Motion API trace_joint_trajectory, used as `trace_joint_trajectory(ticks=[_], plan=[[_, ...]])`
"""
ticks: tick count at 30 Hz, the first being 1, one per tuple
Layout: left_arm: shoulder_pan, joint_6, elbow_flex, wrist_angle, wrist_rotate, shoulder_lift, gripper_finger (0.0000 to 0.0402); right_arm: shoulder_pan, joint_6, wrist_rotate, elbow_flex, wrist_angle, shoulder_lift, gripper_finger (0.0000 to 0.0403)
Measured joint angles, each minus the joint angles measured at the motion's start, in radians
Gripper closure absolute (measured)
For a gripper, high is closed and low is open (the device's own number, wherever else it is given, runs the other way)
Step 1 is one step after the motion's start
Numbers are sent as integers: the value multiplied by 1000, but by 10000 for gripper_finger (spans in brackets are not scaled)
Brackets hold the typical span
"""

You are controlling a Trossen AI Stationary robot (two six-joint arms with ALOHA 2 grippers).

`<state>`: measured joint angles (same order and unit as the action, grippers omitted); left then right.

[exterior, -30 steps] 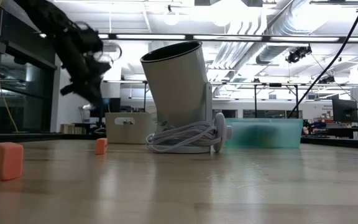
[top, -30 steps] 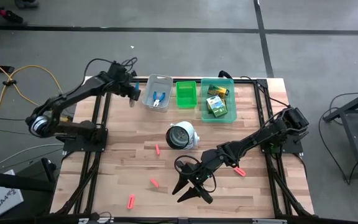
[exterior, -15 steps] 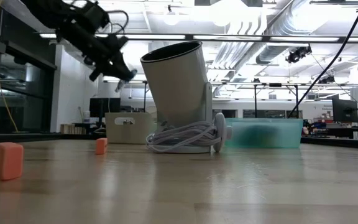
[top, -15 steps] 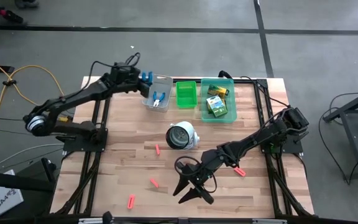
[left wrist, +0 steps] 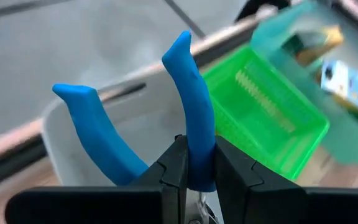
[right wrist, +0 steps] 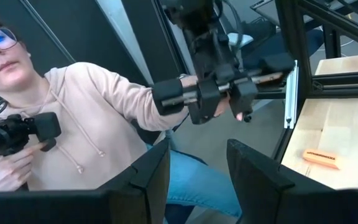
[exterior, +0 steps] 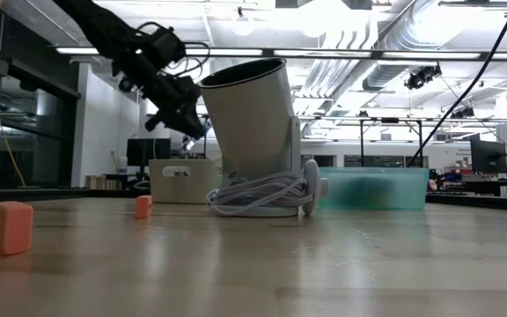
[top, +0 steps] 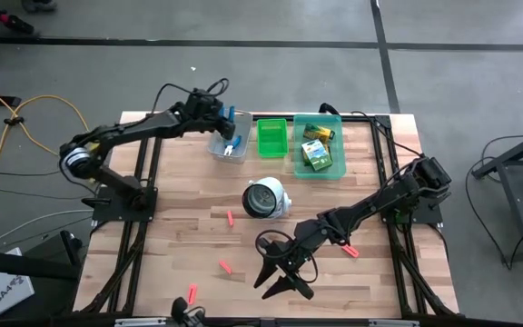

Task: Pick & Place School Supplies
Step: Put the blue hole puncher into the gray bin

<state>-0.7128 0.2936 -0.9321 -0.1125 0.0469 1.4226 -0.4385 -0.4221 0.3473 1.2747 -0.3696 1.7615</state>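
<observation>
My left gripper (top: 228,122) is over the grey bin (top: 232,138) at the table's far edge, shut on a pair of blue-handled pliers (left wrist: 188,93). Another pair of pliers (top: 231,145) lies inside that bin. Crayon boxes (top: 317,153) lie in the teal bin (top: 337,145). Red-pink stubs (top: 230,218) (top: 225,266) (top: 192,292) lie on the wood. My right gripper (top: 280,283) hangs open over the near middle of the table, with nothing between its fingers. My left gripper pinches one blue handle of the pliers (left wrist: 201,163) between its two fingers, near that handle's base. Both handles stick out past the fingertips; the jaws are hidden behind the fingers. The fingers slant down from the table's left side. The pliers are lifted clear, above the grey bin.
A green bin (top: 272,136) stands between the grey and teal bins. A round white object with a coiled cord (top: 266,198) sits mid-table. Another stub (top: 346,248) lies by the right arm. A person (right wrist: 73,124) stands beyond the table's left side.
My left gripper has carried the pliers along the far edge toward the table's right, from beside the grey bin's left wall to over the bin, rising a little and tipping less steeply downward. It has stayed shut on them.
</observation>
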Motion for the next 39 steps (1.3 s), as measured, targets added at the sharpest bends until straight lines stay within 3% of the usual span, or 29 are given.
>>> trace_joint_trajectory(ticks=[5,28,39], plan=[[-6,-12,-39,-84,46,65,351,0,0,11,0,0,0,254],[-16,-15,-44,-92,98,184,350,0,0,15,0,0,0,254],[-21,-37,-44,-87,96,189,311,0,-2,19,0,0,0,254]])
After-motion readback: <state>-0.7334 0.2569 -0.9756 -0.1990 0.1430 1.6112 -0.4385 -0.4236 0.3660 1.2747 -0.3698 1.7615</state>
